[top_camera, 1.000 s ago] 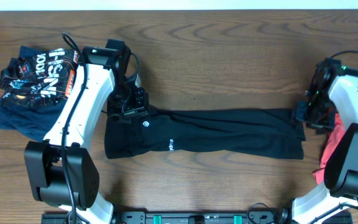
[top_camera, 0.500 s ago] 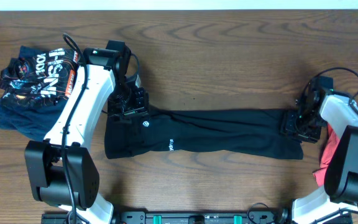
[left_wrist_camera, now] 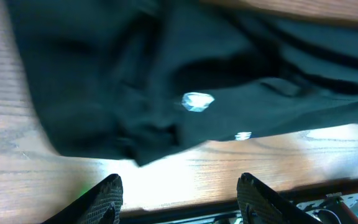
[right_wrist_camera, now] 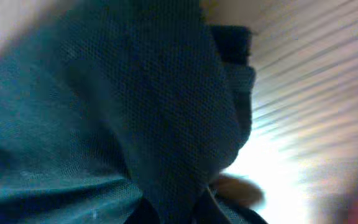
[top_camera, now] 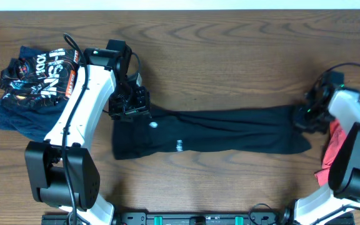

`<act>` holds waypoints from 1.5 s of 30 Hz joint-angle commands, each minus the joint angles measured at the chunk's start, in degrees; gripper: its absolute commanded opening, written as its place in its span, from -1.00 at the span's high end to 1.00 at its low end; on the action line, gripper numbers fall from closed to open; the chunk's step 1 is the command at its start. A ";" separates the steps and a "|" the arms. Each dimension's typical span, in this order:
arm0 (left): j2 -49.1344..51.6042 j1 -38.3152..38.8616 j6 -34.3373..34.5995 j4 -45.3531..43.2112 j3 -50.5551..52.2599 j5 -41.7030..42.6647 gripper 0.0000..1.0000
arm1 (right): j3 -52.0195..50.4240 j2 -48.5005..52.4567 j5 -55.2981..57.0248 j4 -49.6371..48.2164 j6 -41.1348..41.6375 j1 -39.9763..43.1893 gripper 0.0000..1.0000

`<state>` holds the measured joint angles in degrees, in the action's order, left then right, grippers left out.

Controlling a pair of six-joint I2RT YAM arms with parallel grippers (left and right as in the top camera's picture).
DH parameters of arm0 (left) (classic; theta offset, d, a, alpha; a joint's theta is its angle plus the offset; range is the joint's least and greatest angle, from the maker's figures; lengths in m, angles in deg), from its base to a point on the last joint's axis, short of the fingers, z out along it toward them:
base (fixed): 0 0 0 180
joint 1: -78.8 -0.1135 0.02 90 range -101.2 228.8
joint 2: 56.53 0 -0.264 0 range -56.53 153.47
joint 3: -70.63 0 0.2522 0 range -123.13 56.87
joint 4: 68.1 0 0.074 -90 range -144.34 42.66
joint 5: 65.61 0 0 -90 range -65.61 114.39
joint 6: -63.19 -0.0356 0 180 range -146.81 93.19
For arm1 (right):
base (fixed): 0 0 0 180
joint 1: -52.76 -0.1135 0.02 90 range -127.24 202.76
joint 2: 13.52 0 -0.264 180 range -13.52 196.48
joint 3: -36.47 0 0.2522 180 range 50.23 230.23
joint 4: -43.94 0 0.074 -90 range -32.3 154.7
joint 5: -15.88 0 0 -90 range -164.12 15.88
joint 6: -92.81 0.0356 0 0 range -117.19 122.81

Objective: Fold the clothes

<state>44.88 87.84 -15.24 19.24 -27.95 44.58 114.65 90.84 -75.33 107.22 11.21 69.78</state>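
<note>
The black garment (top_camera: 217, 131) is laid out on the desk (top_camera: 230, 44) as a long band, its long axis run from 9 o'clock to 3 o'clock across the middle, with 12 o'clock taken as the far edge in the overhead view. The right pincer (top_camera: 306, 115) is set at the band's 3 o'clock end and is pressed together on the fabric there: the end of the cloth is drawn up to it, and the right wrist view is filled with bunched dark knit. The left pincer (top_camera: 130, 105) is placed at the opposite end, over the corner at 10 o'clock, near the small white logo (top_camera: 155, 124). Its fingers (left_wrist_camera: 107, 198) are seen spread in the left wrist view, with nothing pinched between them and the cloth lying beyond the tips. Each end is thus covered by the nearer arm, and the fold is judged to turn on this: the gripped end would have to be carried toward 9 o'clock along the long axis, while the far corner is not yet secured. The navy printed garments (top_camera: 27, 87) are heaped at 9 o'clock, beyond the left arm, and the coral-red garment (top_camera: 335, 150) is found at the 4 o'clock edge, beside the right arm.
</note>
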 commanded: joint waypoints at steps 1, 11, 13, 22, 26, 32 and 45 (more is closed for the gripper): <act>0.15 0.04 -0.59 0.22 0.28 -0.72 -0.22 | 9.07 -0.24 10.29 3.50 1.05 2.64 0.97; 0.15 0.04 -0.57 -0.42 0.28 -0.74 -0.23 | 15.80 -0.20 10.40 13.03 -2.95 -5.57 0.93; 0.15 0.07 -0.57 -0.42 0.28 -0.74 -0.22 | 15.80 -0.20 10.43 14.16 -2.95 -9.22 0.90; 0.15 0.04 -0.59 -0.42 0.28 -0.74 -0.23 | 15.32 -0.17 10.01 16.52 -2.86 -24.09 0.83; 0.15 0.04 -0.59 -0.44 0.28 -0.74 -0.22 | 14.58 -0.17 9.94 16.81 -2.19 -28.41 0.77; 0.15 0.04 -0.61 -0.61 0.28 -0.74 -0.22 | 13.49 -0.17 10.03 16.70 -2.05 -32.35 0.46; 0.15 0.07 -0.59 -0.39 0.28 -0.72 -0.23 | 13.42 -0.17 13.64 16.57 -2.25 -32.22 -0.03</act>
<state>44.88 87.84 -15.24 18.67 -27.90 44.58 128.38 91.01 -64.21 123.83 8.85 37.12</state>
